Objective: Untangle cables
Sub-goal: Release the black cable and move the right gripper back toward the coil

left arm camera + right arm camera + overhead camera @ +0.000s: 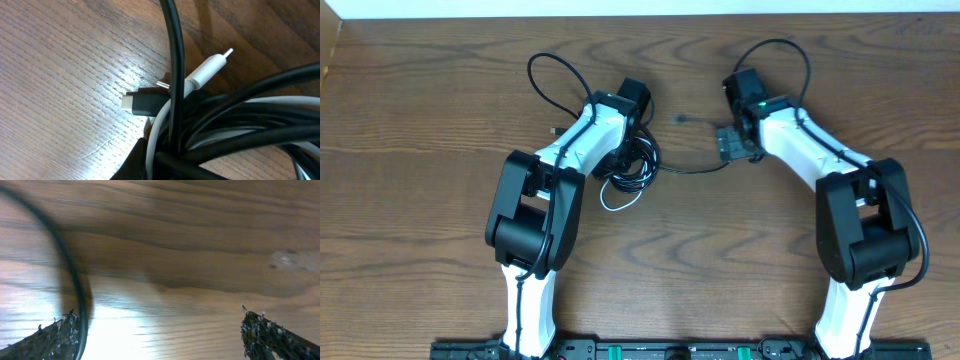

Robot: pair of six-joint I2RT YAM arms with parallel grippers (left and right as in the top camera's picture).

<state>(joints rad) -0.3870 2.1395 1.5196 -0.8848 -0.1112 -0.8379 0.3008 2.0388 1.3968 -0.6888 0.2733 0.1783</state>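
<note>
Cables (240, 120), limp and light, sit pinched in the left gripper (631, 150); the wide-open right gripper (160, 330) is not holding the black strand (695, 168) beside it.

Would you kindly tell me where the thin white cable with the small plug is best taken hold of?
I would grip its white plug sleeve, coming from the tip side, upper right in the left wrist view. That end juts free of the bundle of black cables; the rest of the white cord threads among them.
</note>
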